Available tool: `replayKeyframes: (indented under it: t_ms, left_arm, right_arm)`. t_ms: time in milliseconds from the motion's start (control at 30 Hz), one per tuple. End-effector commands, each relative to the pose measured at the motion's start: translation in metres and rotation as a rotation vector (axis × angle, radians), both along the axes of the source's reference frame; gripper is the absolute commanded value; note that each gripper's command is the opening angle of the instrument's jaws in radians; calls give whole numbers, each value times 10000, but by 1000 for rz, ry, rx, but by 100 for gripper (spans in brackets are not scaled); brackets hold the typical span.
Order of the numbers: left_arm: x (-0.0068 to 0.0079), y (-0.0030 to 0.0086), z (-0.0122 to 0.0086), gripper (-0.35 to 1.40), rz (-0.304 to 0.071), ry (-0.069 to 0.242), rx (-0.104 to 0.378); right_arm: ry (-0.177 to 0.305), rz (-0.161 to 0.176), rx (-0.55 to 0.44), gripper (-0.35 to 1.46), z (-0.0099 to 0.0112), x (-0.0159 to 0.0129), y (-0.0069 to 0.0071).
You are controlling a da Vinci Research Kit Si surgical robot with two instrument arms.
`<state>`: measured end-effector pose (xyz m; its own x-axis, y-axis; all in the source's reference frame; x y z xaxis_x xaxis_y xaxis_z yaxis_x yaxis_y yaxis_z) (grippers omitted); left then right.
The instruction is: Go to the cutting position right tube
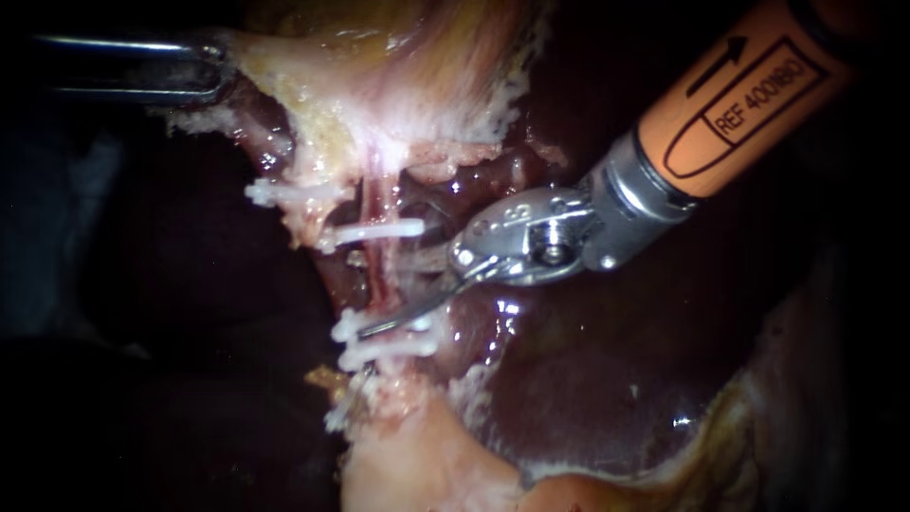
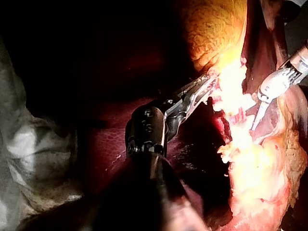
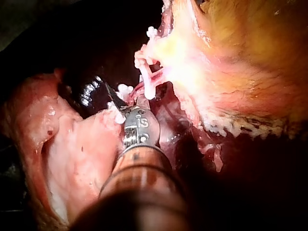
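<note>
- Endoscope view: my left instrument (image 1: 213,71) comes in at the upper left of the frame. Its jaws are clenched on the edge of the gallbladder (image 1: 398,85). I judge this pull is what stretches the tubes below and lays them bare.
- At centre frame the right tube (image 1: 381,275) runs top to bottom between 1 upper clip (image 1: 379,230) and 2 lower clips (image 1: 389,341). A 4th clip (image 1: 284,192) sits off to its left. The bare stretch between the clips looks like the place for a cut, since both ends would stay sealed.
- My right instrument (image 1: 393,303) enters from the upper right. 1 thin blade reaches down-left across the tube to just above the lower clips. A grey bar above it looks like the 2nd blade, so I read the jaws as parted and gripping nothing. Dark liver (image 1: 588,379) fills the lower right.
- Left wrist view: the left instrument (image 2: 207,85) is closed on glaring pale tissue under the gallbladder (image 2: 216,24). Beyond its jaws the right instrument (image 2: 255,120) points 1 blade into that tissue.
- Right wrist view: the right instrument (image 3: 113,98) reaches 1 dark blade in among the white clips (image 3: 147,82), beside a thin reddish tube, with the gallbladder (image 3: 240,57) ahead of it. The tip is too hidden here to confirm how the blades sit around the tube.
</note>
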<state>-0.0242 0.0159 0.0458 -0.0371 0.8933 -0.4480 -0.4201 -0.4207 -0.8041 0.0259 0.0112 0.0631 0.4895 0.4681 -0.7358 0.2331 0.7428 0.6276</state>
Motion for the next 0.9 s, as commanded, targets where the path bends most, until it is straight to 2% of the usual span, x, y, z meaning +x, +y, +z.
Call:
replayKeyframes:
  t_ms: [33, 233, 433, 600, 700, 900]
  left_arm:
    - [0, 0, 0, -35, 0, 0, 0]
    - [0, 0, 0, -35, 0, 0, 0]
    - [0, 0, 0, -35, 0, 0, 0]
    - [0, 0, 0, -35, 0, 0, 0]
    - [0, 0, 0, -35, 0, 0, 0]
    - [0, 0, 0, -35, 0, 0, 0]
  right_arm:
    - [2, 0, 4, 118, 1, 3, 0]
    - [23, 32, 42, 118, 7, 21, -6]
    - [37, 53, 65, 118, 6, 28, -6]
    - [40, 54, 66, 116, 3, 31, -7]
    - [45, 54, 74, 118, -4, 31, -11]
    - [66, 49, 84, 118, -30, 33, -19]
